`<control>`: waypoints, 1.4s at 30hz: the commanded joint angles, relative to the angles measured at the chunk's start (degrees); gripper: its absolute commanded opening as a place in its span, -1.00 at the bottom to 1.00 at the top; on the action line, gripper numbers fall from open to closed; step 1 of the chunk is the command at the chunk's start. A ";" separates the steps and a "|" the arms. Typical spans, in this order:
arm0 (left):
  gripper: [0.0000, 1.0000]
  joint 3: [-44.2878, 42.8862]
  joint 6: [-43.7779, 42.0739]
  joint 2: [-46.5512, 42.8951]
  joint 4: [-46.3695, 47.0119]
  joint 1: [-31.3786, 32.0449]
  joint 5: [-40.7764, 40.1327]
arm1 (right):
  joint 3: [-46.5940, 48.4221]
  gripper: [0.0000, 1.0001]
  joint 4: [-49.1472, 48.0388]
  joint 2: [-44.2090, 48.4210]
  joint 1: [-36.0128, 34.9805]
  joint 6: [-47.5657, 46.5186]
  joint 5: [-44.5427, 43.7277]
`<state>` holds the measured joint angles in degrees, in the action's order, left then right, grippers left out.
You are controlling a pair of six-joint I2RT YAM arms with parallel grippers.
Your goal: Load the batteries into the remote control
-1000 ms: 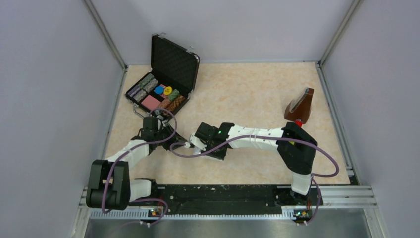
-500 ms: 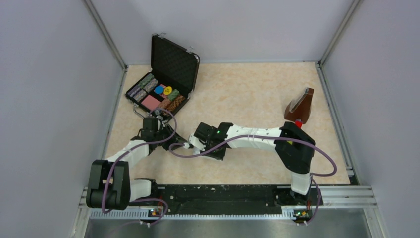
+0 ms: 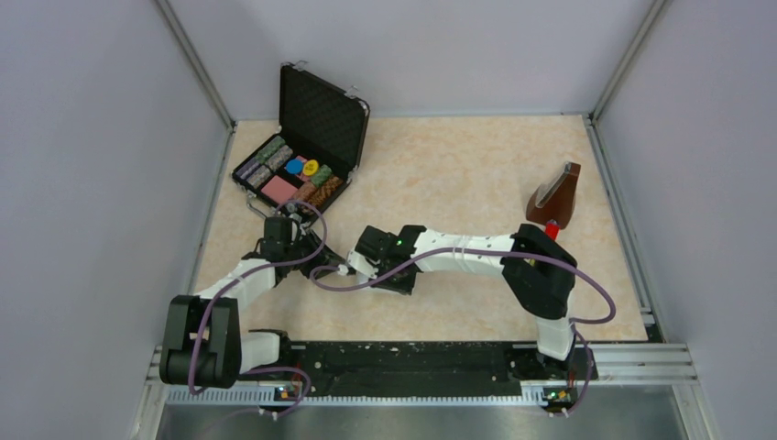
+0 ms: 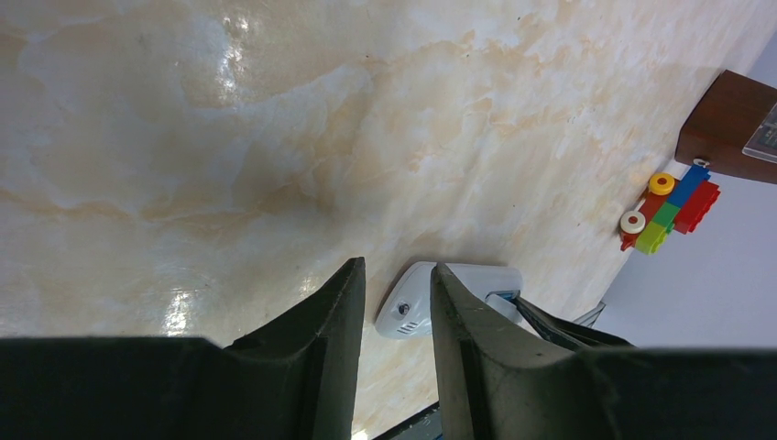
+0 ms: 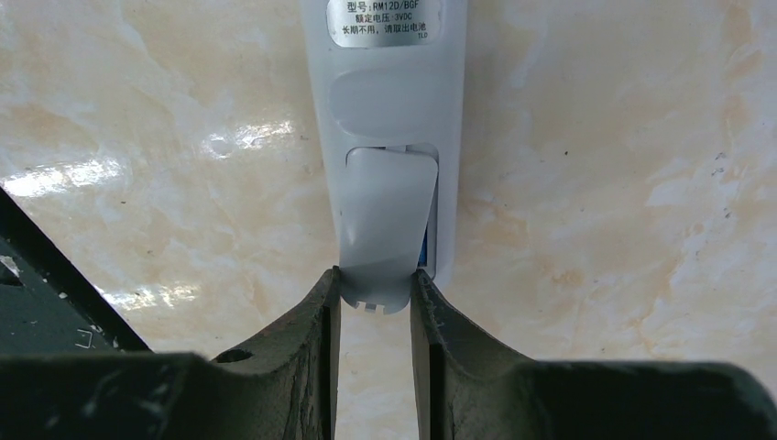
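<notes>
The white remote control (image 5: 385, 101) lies back-up on the table, its label at the far end. Over its slot sits a small white cover piece (image 5: 385, 220), slightly askew, and my right gripper (image 5: 376, 280) is shut on the cover's near end. Beside the cover a blue sliver of one of the batteries (image 5: 425, 252) shows in the slot. In the left wrist view the remote's rounded end (image 4: 412, 307) appears just past my left gripper (image 4: 396, 268), which is open and grips nothing. In the top view both grippers meet at the remote (image 3: 341, 269).
An open black case of poker chips (image 3: 302, 165) stands at the back left. A brown wooden wedge (image 3: 556, 194) stands at the right, with a multicoloured toy block train (image 4: 669, 209) beside it. Grey walls close in the table on three sides.
The right arm has shifted slightly to the left, taking its gripper and the cover with it. The left arm has not moved.
</notes>
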<state>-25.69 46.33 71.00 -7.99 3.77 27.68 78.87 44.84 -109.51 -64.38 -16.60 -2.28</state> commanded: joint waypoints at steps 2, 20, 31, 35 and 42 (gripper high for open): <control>-0.26 0.30 -0.94 -0.44 1.40 -0.34 1.04 | 2.66 -0.60 -0.04 -0.76 -0.81 -2.19 -1.81; -0.26 0.29 -0.95 -0.17 1.66 -0.61 1.03 | 3.43 -0.60 1.77 -0.87 -0.82 -10.08 -1.45; -0.26 0.46 -0.56 0.01 2.05 -0.83 1.15 | 4.11 -0.65 4.32 -1.50 -0.84 -13.84 -2.44; -0.26 0.38 -0.54 -0.17 2.11 -0.87 1.13 | 4.25 -0.67 4.73 -2.07 -0.85 -14.71 -2.90; -0.26 0.29 -0.19 0.12 2.57 -0.98 1.14 | 5.76 -0.70 4.47 -2.57 -1.05 -17.04 -4.63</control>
<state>-25.69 46.35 71.02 -7.70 3.27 27.92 81.36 48.53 -111.07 -64.40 -31.38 -5.10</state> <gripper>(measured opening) 0.371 0.279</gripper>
